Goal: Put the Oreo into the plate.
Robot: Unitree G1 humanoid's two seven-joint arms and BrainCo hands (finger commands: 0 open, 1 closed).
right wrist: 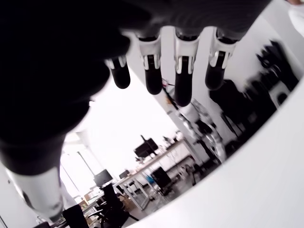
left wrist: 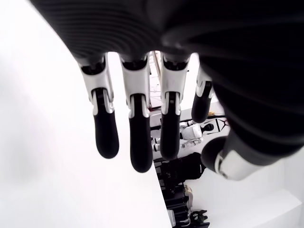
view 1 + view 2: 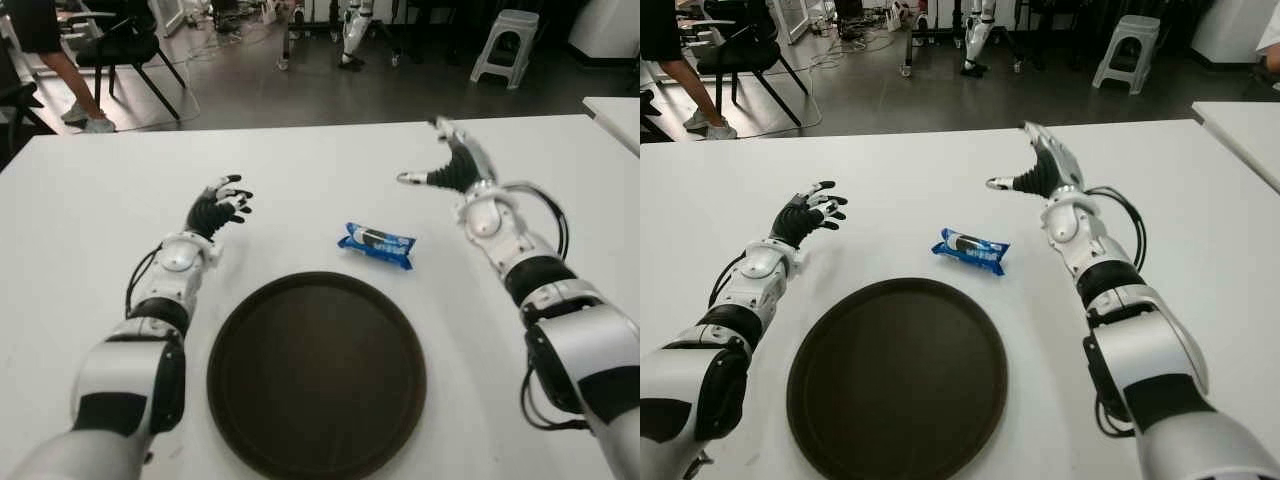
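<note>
Two open, empty hands: right hand (image 3: 440,165) nearer the Oreo pack (image 3: 377,244), lying crosswise behind the plate (image 3: 316,372); left hand (image 3: 218,206) farther.

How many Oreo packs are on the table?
1. The Oreo pack lies on the white table just beyond the dark plate, between the open left hand and open right hand.

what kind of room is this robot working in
Probably a robotics lab or workshop, not a home. Beyond the white table stand another robot's legs on a bare dark floor, with a black chair, a plastic stool and loose cables.
</note>
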